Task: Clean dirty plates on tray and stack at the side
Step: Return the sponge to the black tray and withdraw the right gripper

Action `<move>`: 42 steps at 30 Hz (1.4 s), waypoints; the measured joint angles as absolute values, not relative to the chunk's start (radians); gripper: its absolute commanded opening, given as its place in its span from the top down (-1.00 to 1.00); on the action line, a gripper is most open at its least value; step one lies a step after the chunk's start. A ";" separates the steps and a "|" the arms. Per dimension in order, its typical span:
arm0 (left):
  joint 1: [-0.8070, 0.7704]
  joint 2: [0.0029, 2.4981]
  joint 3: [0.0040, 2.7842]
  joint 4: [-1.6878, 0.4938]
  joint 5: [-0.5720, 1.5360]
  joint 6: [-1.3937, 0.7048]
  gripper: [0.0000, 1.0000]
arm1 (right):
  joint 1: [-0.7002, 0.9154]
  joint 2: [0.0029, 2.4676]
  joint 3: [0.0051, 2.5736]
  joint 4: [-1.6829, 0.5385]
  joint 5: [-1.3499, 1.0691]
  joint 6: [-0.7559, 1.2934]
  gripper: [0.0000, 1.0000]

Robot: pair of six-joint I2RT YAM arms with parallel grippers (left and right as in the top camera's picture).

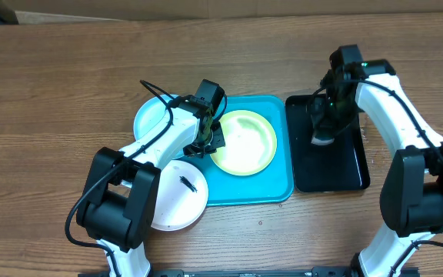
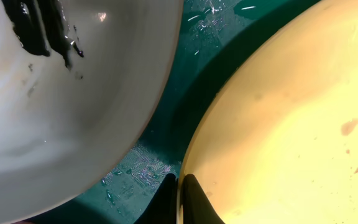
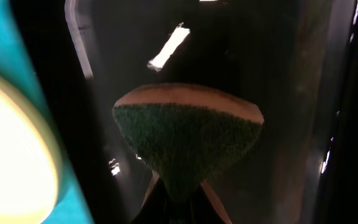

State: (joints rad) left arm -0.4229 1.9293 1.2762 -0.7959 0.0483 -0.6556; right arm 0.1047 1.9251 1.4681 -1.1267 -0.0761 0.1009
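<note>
Fingers (image 2: 197,205) of left gripper (image 1: 211,145): pinched shut on the rim of the yellow-green plate (image 1: 244,142), one finger inside the rim, one outside.
Fingers of right gripper (image 1: 323,132): closed on a sponge (image 3: 185,137), green scouring face outward, tan backing behind.
Tray (image 1: 271,188): directly under the left fingers, wet film showing beside them.
Black tray (image 1: 344,173): directly under the right fingers and sponge.
Yellow-green plate, bearing: spreads from the left fingers toward the right arm; faint spots on its face; round, so no long axis to line up.
White plate (image 1: 175,196): just beside the left fingers, on the side away from the yellow-green one, dark smear (image 1: 188,182) on it.
Cyan plate (image 1: 152,115): beyond the left wrist, partly hidden.
Deciding gap: sponge well apart from the gripped plate; left arm nearer and holding, right arm about to release the sponge in the black tray.
Left arm pose: reached forward, wrist tipped down at the rim.
Right arm pose: elbow folded, wrist pointing down.
</note>
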 measured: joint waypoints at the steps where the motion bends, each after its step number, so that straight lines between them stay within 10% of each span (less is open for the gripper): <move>1: -0.423 1.929 1.276 -0.796 0.048 -0.656 0.88 | 0.105 1.925 1.450 -1.108 -0.066 0.101 0.93; 6: -0.423 1.929 1.276 -0.796 0.048 -0.656 0.88 | 0.105 1.925 1.372 -1.018 -0.032 0.104 0.81; 9: -0.423 1.929 1.276 -0.795 0.048 -0.656 0.88 | 0.105 1.925 1.348 -0.991 -0.007 0.109 0.04; 13: -0.423 1.929 1.276 -0.794 0.048 -0.654 0.63 | 0.105 1.925 1.346 -0.978 0.010 0.112 -0.34; 25: -0.423 1.930 1.265 -0.791 0.048 -0.659 0.46 | 0.045 1.925 1.536 -1.064 -0.038 0.125 -0.53; 30: -0.426 1.930 1.227 -0.739 0.054 -0.664 0.92 | -0.056 1.925 1.539 -1.070 -0.042 0.147 -0.64; 32: -0.429 1.928 1.227 -0.727 0.057 -0.661 0.92 | -0.092 1.925 1.539 -1.070 -0.043 0.149 -1.00; 42: -0.426 1.923 1.276 -0.772 0.063 -0.609 0.92 | -0.203 1.925 1.539 -1.048 -0.042 0.157 -1.00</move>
